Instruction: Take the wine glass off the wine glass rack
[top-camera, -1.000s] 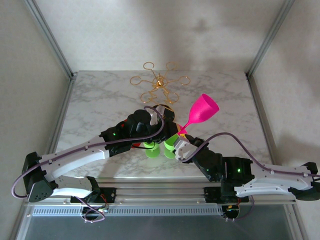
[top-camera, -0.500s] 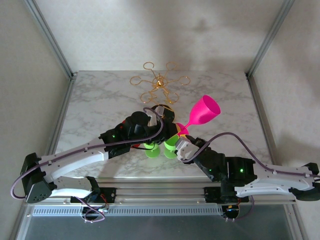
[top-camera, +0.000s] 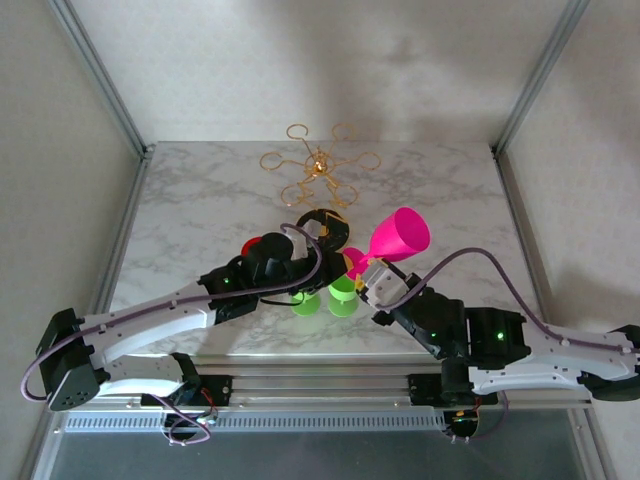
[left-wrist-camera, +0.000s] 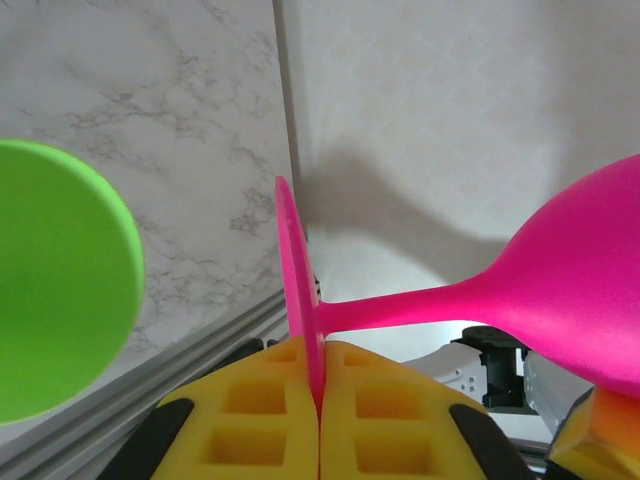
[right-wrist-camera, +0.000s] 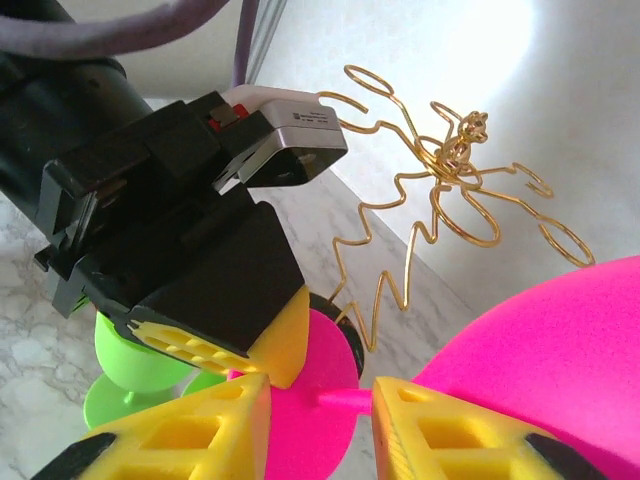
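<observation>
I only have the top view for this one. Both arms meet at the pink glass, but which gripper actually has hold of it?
Observer: In the left wrist view, the left gripper is shut on the wine glass, pinching its round foot edge-on between the yellow pads.
Reviewer: And the right one, is it gripping the stem?
Observer: In the right wrist view, the right gripper is open. Its fingers stand apart, with the stem passing between them.
</observation>
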